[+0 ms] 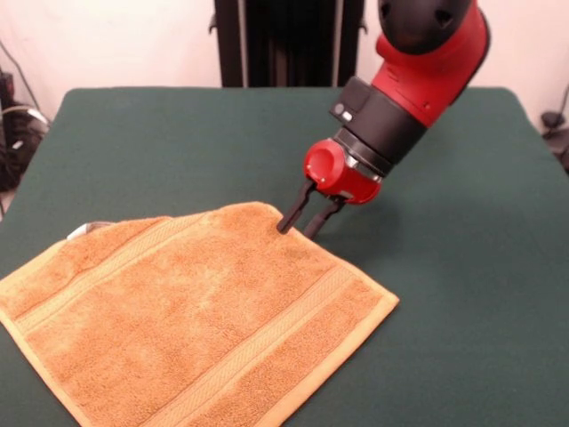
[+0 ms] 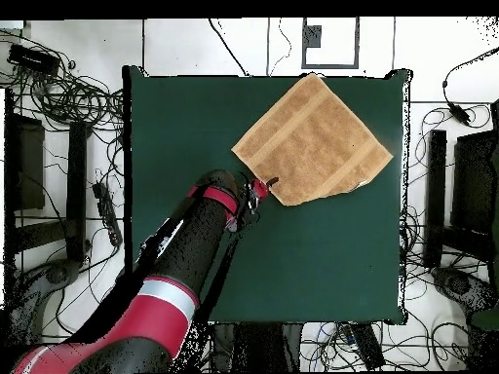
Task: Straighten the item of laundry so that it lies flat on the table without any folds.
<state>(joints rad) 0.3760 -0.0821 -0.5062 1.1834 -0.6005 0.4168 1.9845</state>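
Observation:
The orange-tan towel (image 1: pixel 196 311) lies spread out on the dark green table (image 1: pixel 444 267), turned like a diamond, with paler bands near two ends. A small pale tag or turned bit shows at its left corner (image 1: pixel 82 231). In the overhead view the towel (image 2: pixel 312 141) sits at the upper right of the table (image 2: pixel 195 127), one corner at the table's edge. My gripper (image 1: pixel 298 229) is tilted down at the towel's far edge, its two black fingers apart and their tips at the hem. It also shows in the overhead view (image 2: pixel 265 183) at the towel's lower-left edge.
The robot's black pedestal (image 1: pixel 284 40) stands behind the table's far side. Cables and dark equipment (image 2: pixel 58 107) lie on the floor round the table. Bare green cloth spreads to the right of the towel (image 1: pixel 480 338).

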